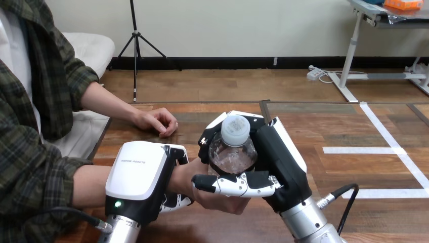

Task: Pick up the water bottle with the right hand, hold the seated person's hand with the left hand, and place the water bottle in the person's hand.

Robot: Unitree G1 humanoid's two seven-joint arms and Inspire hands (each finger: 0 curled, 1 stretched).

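A clear water bottle [231, 152] with a white cap is held upright above the middle of the table, dark liquid low inside it. My right hand [283, 162] is shut on it, fingers behind and the thumb crossing its front. The person's hand [222, 203] is curled around the bottle's lower part, its back to the camera. My left hand [136, 177] is at that arm's wrist, its fingers curled over and under the wrist.
The person's other hand [157, 121] rests loosely curled on the wooden table [344, 131] behind my left hand. White tape lines [384, 152] mark the table's right part.
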